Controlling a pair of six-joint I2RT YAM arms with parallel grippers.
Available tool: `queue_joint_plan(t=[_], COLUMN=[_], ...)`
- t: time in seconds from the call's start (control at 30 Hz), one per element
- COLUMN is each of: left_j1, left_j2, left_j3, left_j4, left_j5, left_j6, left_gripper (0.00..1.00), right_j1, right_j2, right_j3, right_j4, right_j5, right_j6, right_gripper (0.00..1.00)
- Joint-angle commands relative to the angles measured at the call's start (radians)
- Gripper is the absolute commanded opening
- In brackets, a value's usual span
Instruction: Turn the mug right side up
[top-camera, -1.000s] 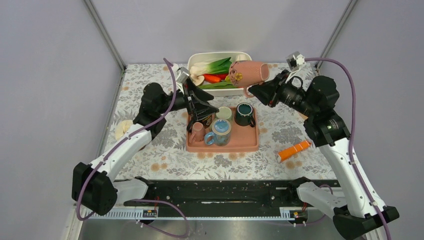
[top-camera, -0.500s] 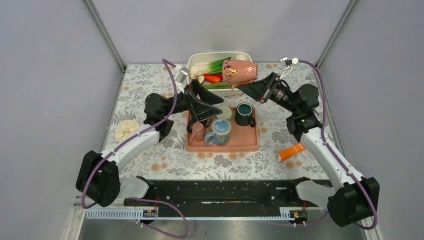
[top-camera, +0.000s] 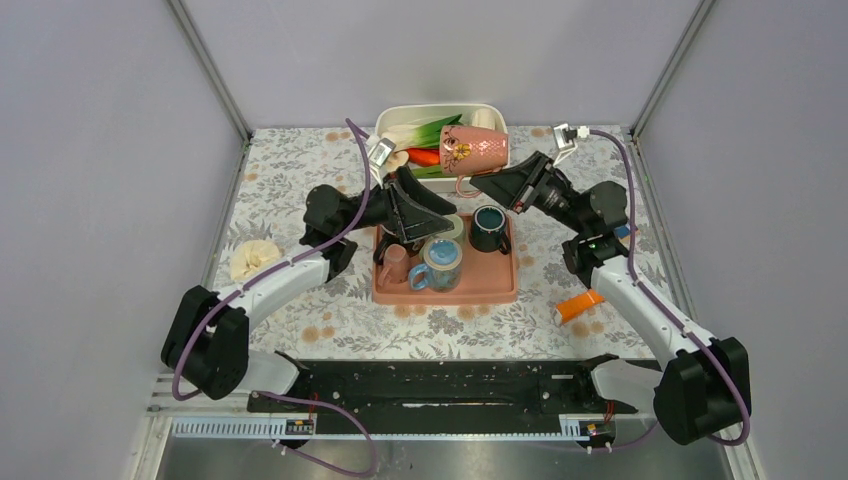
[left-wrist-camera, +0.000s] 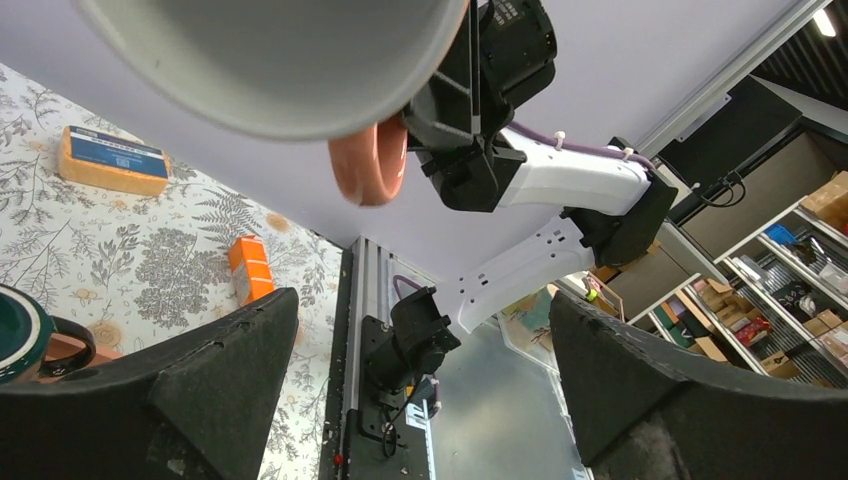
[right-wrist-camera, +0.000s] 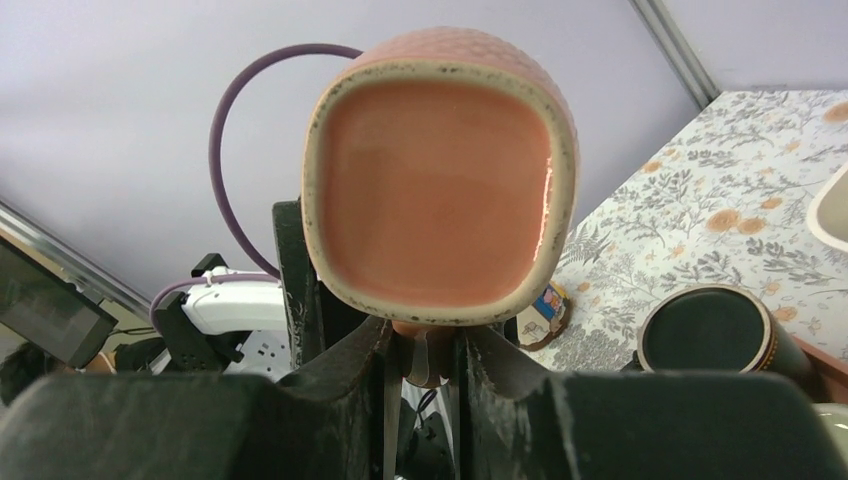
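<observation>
Salmon-pink glazed stoneware, the mug (top-camera: 472, 150) hangs in the air on its side, over the white tub (top-camera: 425, 108) of vegetables at the far edge of the floral counter (top-camera: 300, 180). The right pincer (top-camera: 481, 183) is clenched on its handle (left-wrist-camera: 368, 160), and the base faces back along that arm.

Over the last second the right arm has drawn the mug leftward, toward the middle, and folded in closer to the tray (top-camera: 505, 288). The mug's tilt has hardly altered. Meanwhile the left pincer (top-camera: 438, 214) has shifted only a little and sits just below and beside the mug, jaws spread wide and gripping nothing. I read this as a handover being set up. The mug is off the surface but only half turned, so the task looks about midway. A second grasp on the body would probably let one wrist finish the rotation.

The outer wall carries a dimpled, honeycomb-like relief with a yellow flower motif, while the underside is smooth and glossy. The base is a rounded square edged by a pale, speckled rim (right-wrist-camera: 318, 150). The handle is a thick loop, pinched between the matte black fingers (right-wrist-camera: 330, 390).
</observation>
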Motion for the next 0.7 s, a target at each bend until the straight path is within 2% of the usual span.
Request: queue_joint_plan(t=[0.0,0.67], left_j1=[-0.008,-0.01], left_j2=[0.003,0.054], left_j3=[0.035,0.059], left_j4=[0.092,0.155], left_j5=[-0.014,-0.02], left_j6=[-0.02,-0.076], left_gripper=[0.99,0.87], right_j1=[0.036,0.127], right_j2=[0.008,0.109], right_j3=[0.008,-0.053], right_j4=[0.152,0.243], right_j5=[0.034,0.1], right_j6=[-0.006,-0.017], right_gripper=[0.0,0.0])
